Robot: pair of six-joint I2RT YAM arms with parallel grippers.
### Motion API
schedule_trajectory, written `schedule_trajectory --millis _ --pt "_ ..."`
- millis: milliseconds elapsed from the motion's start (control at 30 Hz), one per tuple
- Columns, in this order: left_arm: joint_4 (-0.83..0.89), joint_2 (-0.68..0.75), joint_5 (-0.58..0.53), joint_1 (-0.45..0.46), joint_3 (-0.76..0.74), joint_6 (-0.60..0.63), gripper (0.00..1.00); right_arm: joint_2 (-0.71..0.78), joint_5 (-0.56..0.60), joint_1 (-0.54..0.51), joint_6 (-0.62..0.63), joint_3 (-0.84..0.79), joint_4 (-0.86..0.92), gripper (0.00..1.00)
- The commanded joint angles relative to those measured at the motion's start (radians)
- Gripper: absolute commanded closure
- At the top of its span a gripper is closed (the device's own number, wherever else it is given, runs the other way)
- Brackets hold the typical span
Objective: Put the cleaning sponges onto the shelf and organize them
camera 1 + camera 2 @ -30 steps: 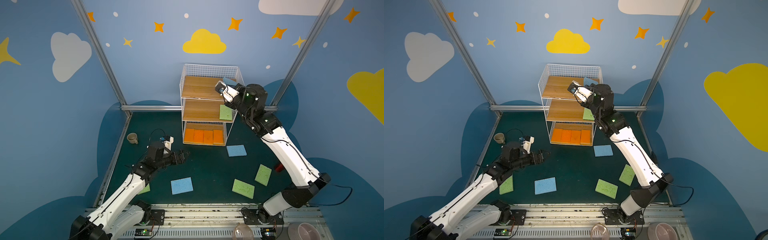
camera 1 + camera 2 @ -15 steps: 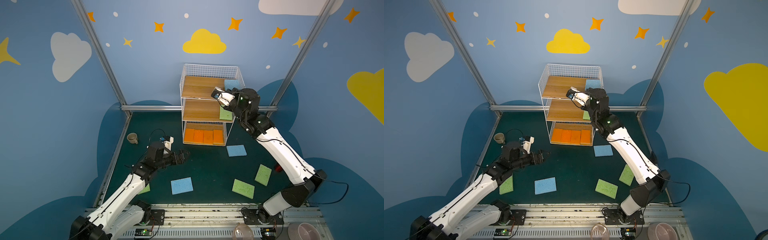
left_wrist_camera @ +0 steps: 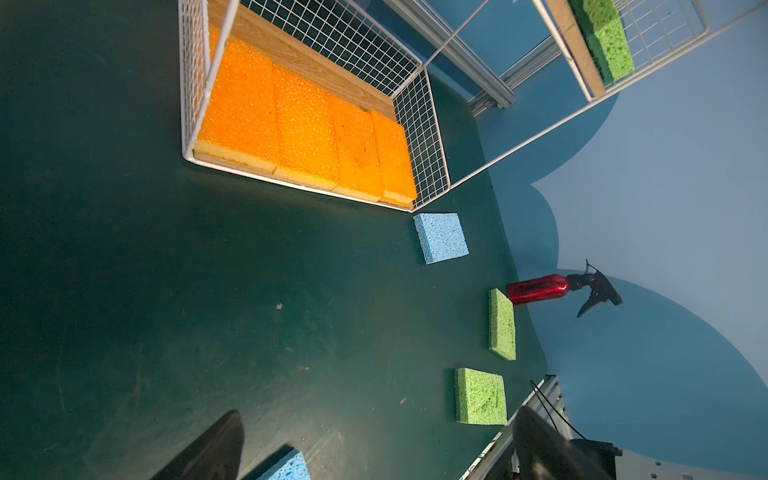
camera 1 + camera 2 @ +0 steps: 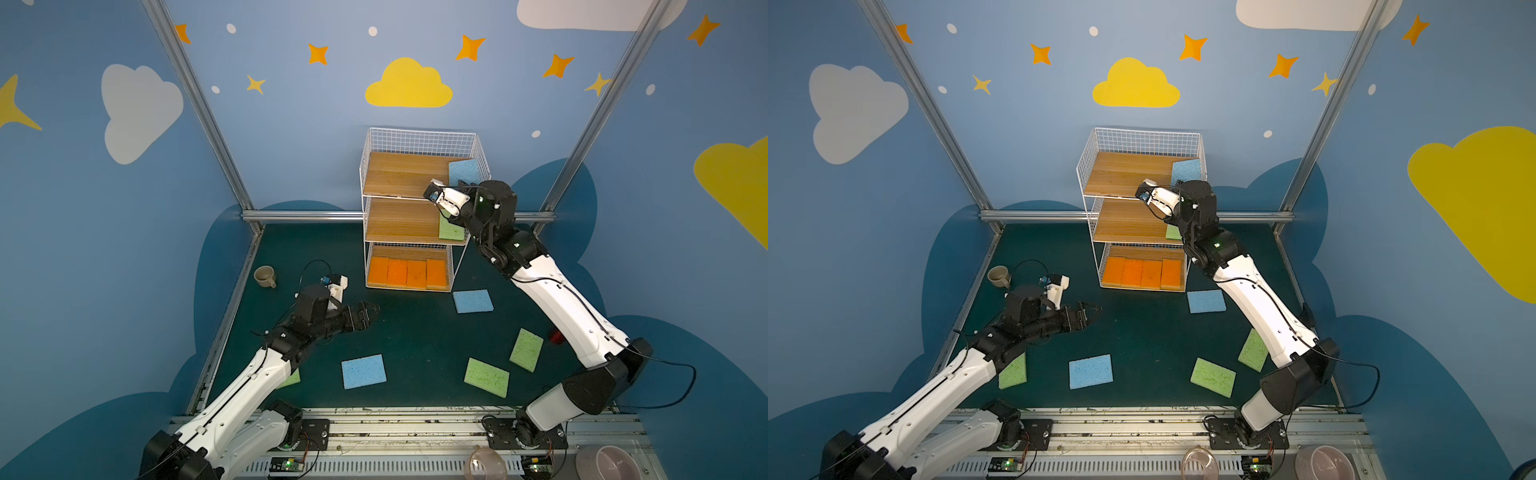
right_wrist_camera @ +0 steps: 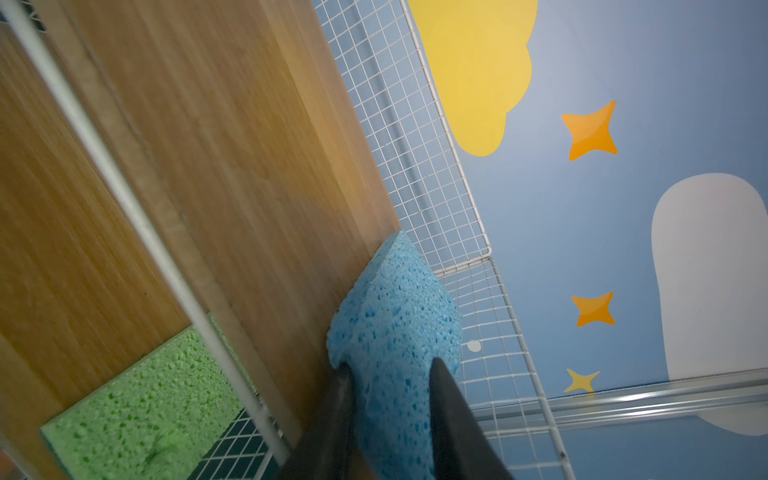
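"Sponges (image 4: pixel 473 301) like these look feather-light to me: soft, squashy, rough enough not to slip. Where's the one being shelved?"

"Up on the shelf (image 4: pixel 399 176), at the right-hand end of the top board. It's the blue sponge (image 5: pixel 395 316), lying askew, hard by the wire side. The right gripper (image 5: pixel 390 365) has a finger either side of its near end. Whether they're pressing or just loosely around it, I can't tell."

"And the left gripper (image 3: pixel 378 413)?"

"Fingers wide apart, empty, hanging over the mat (image 3: pixel 124 291) near another blue one."

"The rest?"

"Four orange sponges (image 4: pixel 407 272) side by side on the bottom board, and a green sponge (image 4: pixel 451 229) on the middle one. Two blue and three green lie on the mat. I'd pinch each across its narrow width, gently, since they'll squash. Lying flat, the edges are all there is to take."
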State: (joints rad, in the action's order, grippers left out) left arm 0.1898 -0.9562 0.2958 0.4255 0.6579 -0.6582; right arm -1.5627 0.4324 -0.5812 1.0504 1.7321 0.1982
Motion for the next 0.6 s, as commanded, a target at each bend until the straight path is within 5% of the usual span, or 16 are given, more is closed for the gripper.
schedule_trajectory --millis 0,233,567 --pt "0.012 0.012 0.007 0.003 -0.003 0.006 0.0 0.05 -0.017 0.018 -0.067 -0.005 0.041 0.61" --pt "0.008 0.005 0.006 0.004 -0.004 0.005 0.01 0.099 -0.101 0.027 -0.145 0.007 0.134 0.37" --pt "0.011 0.009 0.005 0.009 -0.007 0.004 0.01 0.117 -0.163 0.04 -0.196 0.007 0.213 0.26"
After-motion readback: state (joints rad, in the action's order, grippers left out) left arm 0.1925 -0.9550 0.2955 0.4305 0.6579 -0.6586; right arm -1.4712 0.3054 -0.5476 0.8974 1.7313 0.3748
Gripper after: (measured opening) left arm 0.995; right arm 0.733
